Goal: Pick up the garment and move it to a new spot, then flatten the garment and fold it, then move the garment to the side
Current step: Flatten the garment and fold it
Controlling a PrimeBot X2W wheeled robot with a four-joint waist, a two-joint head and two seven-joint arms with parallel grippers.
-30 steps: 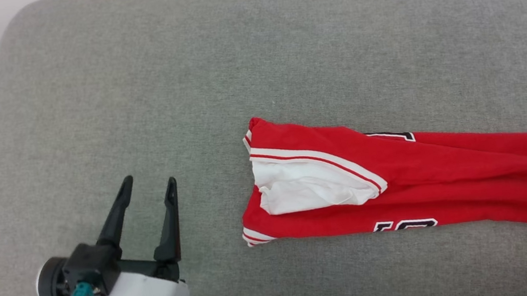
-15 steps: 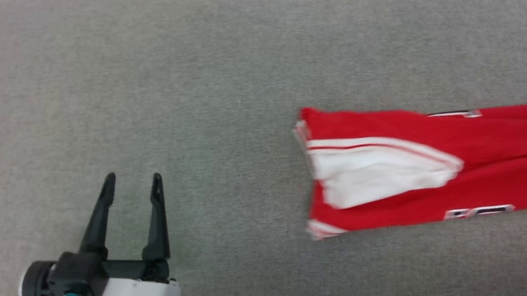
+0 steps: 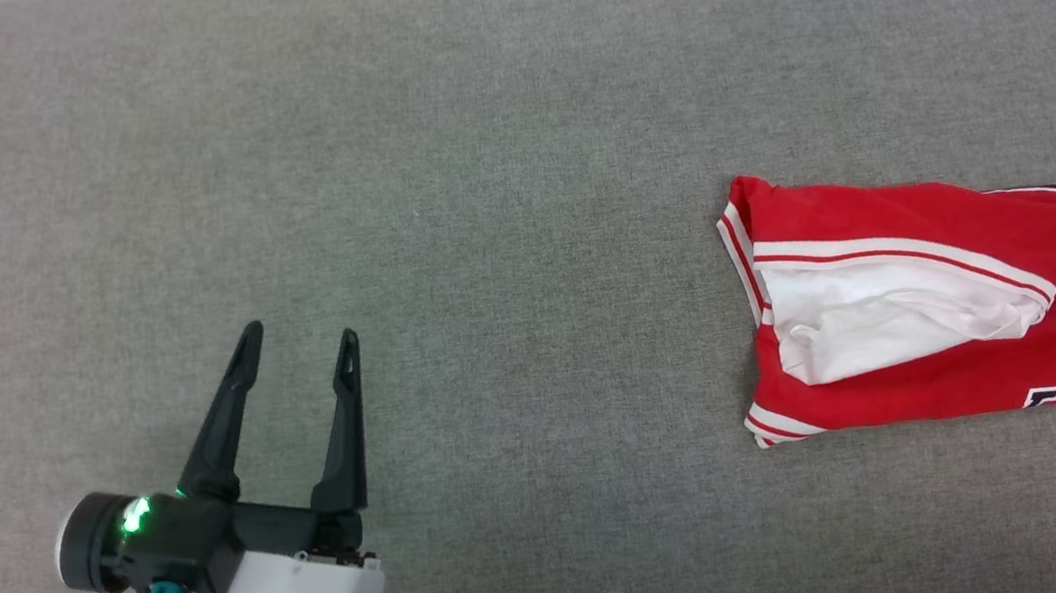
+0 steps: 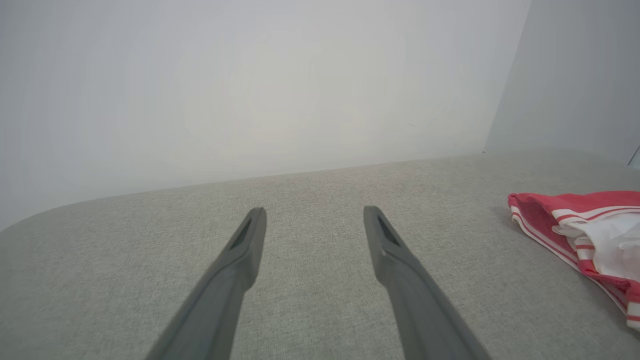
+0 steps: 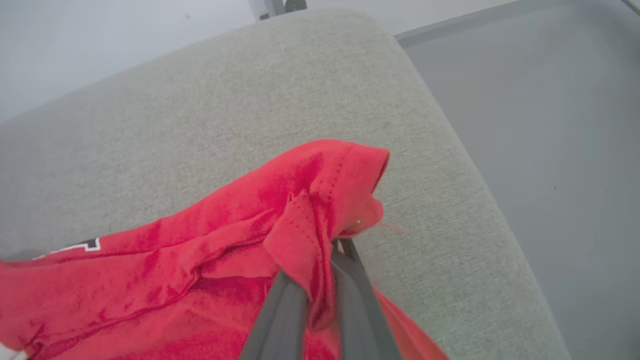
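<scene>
Head view looks down on my left gripper at the lower left. Its two long dark fingers stand wide apart with nothing between them, over the big grey cloth-covered cushion. Far to the right lies the soft red T-shirt with white sleeves and red-and-white striped bands. It is folded into a long, narrow strip that runs off the right edge. A white sleeve sits on top near the strip's left end. Bits of a black-and-white print peek out along its top and bottom edges. The shirt and my left gripper are well apart.

Left wrist view looks low along my open left fingers. From there I see the striped end of the shirt at the right, lying on the cushion. A plain white wall stands behind the cushion's far edge.

Right wrist view brings me close to my right gripper. Its fingers are squeezed together on a bunched red hem of the shirt, and the cloth is pinched between them. A loose red thread sticks out of the hem. This end of the shirt is near the cushion's rounded corner, and past the edge is a smooth grey floor.
</scene>
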